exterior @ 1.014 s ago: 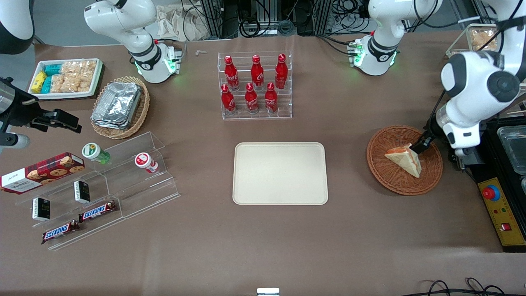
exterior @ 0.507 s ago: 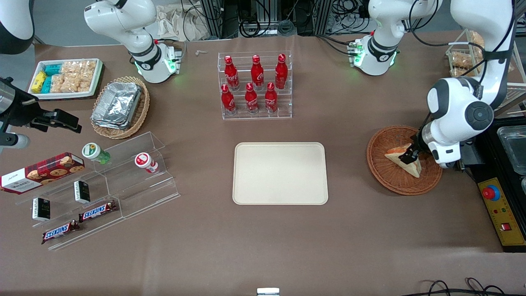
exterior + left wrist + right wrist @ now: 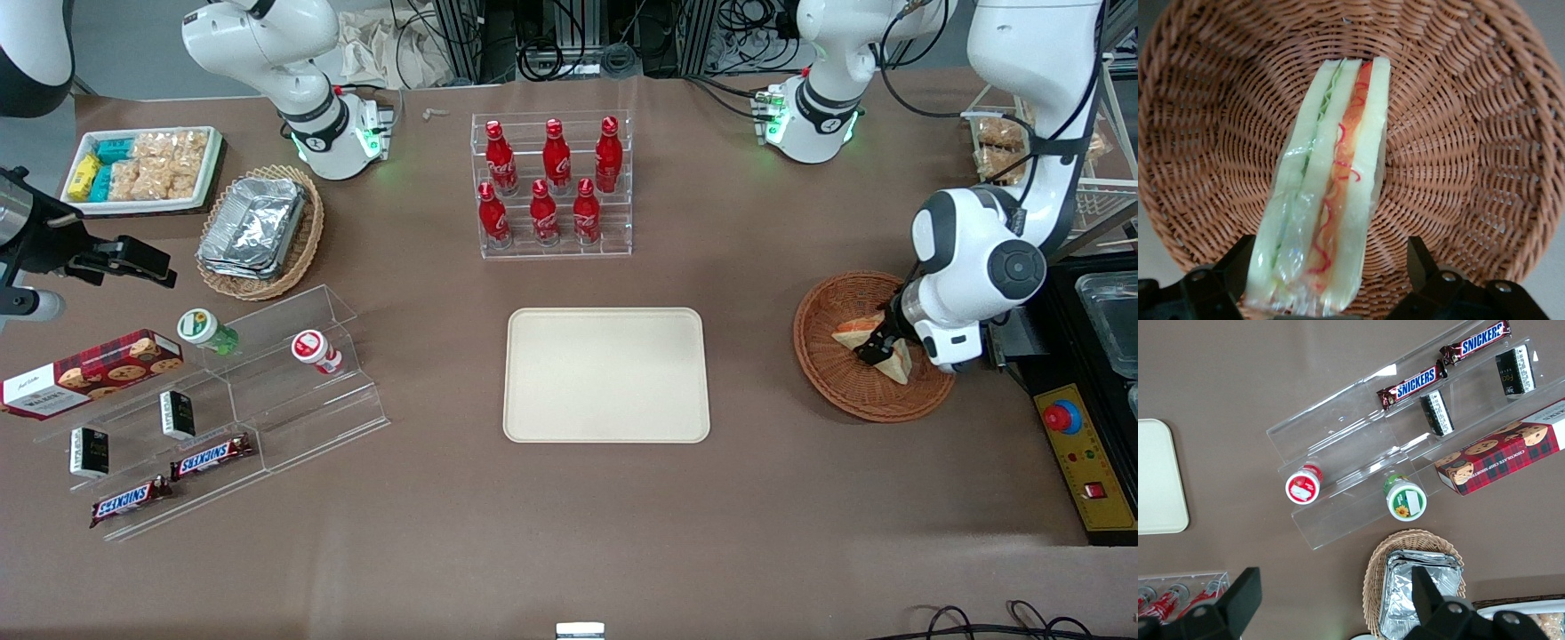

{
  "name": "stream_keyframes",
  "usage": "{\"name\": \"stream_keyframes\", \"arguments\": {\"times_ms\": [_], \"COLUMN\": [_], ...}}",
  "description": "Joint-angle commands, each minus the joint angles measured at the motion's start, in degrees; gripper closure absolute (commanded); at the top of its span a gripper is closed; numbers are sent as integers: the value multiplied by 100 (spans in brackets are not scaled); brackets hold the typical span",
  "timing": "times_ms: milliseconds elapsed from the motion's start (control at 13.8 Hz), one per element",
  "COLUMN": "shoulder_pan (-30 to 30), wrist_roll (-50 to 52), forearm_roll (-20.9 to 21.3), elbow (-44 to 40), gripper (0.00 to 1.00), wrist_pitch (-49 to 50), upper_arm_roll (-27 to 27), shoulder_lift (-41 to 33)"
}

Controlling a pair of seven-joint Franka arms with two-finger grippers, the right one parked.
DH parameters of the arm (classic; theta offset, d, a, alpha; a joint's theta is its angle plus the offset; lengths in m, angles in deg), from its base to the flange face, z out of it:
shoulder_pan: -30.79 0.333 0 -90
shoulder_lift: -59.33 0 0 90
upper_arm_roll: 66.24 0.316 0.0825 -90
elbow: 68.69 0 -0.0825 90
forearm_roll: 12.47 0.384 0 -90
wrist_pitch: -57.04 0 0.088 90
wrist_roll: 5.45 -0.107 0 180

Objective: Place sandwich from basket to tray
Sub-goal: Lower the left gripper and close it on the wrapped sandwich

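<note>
Brown-covered table (image 3: 765,498), cable clutter (image 3: 569,36), perhaps grey floor

Sandwich (image 3: 876,348): triangular wedge of white bread in clear wrap, standing on edge in the basket, cut side (image 3: 1328,193) up, showing green filling in one seam and red-orange in the other. Lies at about 3 o'clock from the tray, well apart from it.

Basket (image 3: 836,382): round, shallow, reddish-brown woven wicker, upright on the table toward the working arm's end; holds the sandwich.

Tray (image 3: 606,375): large flat cream-beige rectangle, rounded corners, low rim; lies flat mid-table.

Gripper (image 3: 876,348): low above the basket, fingers (image 3: 1238,263) spread wide to either side of the sandwich.
</note>
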Motion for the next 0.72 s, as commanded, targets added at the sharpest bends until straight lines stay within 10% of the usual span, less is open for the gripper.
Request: {"name": "stream_keyframes", "arguments": {"times_ms": [0,290,507,652], "shoulder_pan": [20,20,20,11], "wrist_roll": [294,294,294,302], "forearm_roll": [247,248,256,248], "elbow": [2,-7,-16,-25], "gripper": [0,25,83,100], "wrist_pitch": [-329,-373,-390,-399], "upper_arm_roll": [-17,141,203,194], "shoulder_lift": [172,225,225,225]}}
